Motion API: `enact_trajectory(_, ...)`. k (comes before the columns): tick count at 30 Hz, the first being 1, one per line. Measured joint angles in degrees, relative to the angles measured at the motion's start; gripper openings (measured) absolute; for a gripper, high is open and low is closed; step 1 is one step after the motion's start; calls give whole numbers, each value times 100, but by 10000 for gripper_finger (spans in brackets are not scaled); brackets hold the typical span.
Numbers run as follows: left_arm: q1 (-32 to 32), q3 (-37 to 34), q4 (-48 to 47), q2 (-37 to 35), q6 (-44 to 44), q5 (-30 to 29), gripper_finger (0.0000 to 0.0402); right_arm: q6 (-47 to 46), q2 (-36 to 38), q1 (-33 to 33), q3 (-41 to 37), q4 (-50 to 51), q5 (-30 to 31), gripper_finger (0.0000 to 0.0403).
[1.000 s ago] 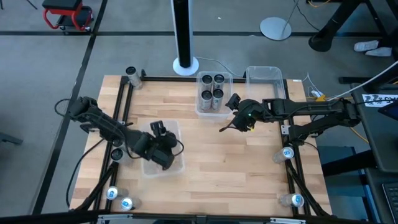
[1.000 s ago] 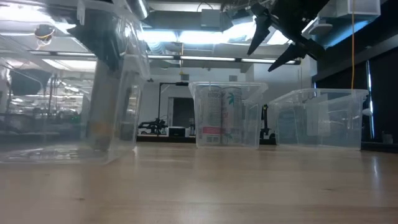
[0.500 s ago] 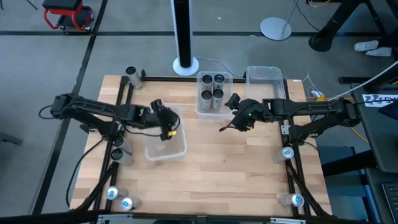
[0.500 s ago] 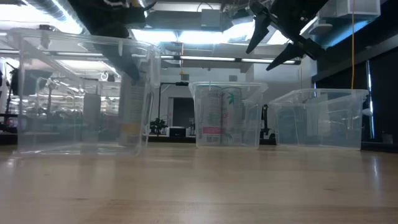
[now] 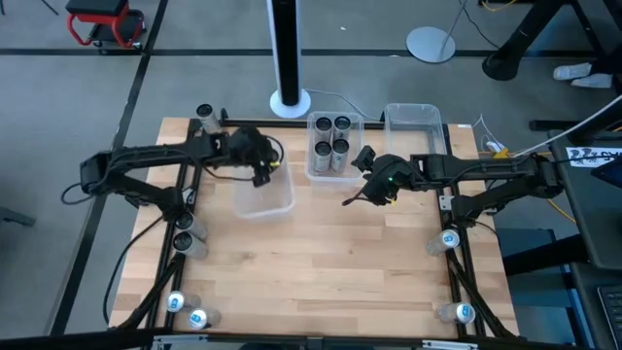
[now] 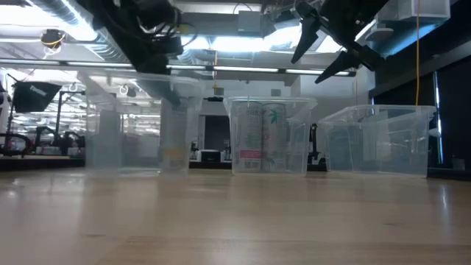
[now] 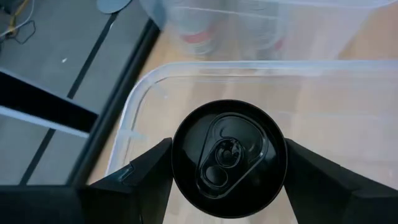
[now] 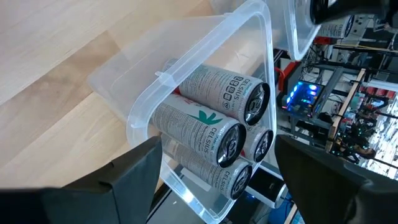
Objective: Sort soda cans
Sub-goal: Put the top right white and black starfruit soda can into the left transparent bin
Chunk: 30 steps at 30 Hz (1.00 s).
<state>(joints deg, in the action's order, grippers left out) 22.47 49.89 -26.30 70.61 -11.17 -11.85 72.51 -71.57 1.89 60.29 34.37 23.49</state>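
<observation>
My left gripper (image 5: 259,165) (image 7: 228,186) is shut on a soda can with a black top (image 7: 228,158). It stands over the far right part of a clear bin (image 5: 265,197) (image 7: 134,106) on the table's left half. My right gripper (image 5: 362,187) (image 6: 329,53) hangs open above the table, just near of the middle bin (image 5: 331,146) (image 8: 205,37). That bin holds several upright dark-topped cans (image 8: 214,134). More cans with dark tops (image 5: 206,116) and pale tops (image 5: 449,239) stand along the table's side rails. My left gripper pinches the black-topped can by its side wall just under the rim (image 7: 176,163), one finger (image 7: 134,183) on each side. The fingers point down from above. The can is upright, its lower part inside the clear bin (image 6: 174,132); whether it touches the bin's floor cannot be told.
An empty clear bin (image 5: 413,124) (image 6: 379,140) sits at the far right. A black pole with a white base (image 5: 290,97) stands beyond the far edge. Pale-topped cans (image 5: 187,309) (image 5: 464,312) stand at both near corners. Bare wood (image 5: 360,262) fills the near half.
My left gripper has moved toward the table's far edge, still shut on the can. The clear bin under it has slid along the table with it and now stands near the middle bin.
</observation>
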Motion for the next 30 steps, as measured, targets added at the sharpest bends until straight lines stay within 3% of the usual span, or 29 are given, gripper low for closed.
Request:
enact_trajectory(14, 1183, 21, 1033, 542, -1647, 716, 250, 4, 0, 0, 0, -41, 0, 312)
enact_trajectory(22, 1491, 121, 1289, 726, -1522, 694, 255, 4, 0, 2, 0, -48, 0, 312)
enact_trajectory(30, 1588, 125, 1671, 721, -1312, 491, 289, 4, 0, 0, 0, -47, 0, 312)
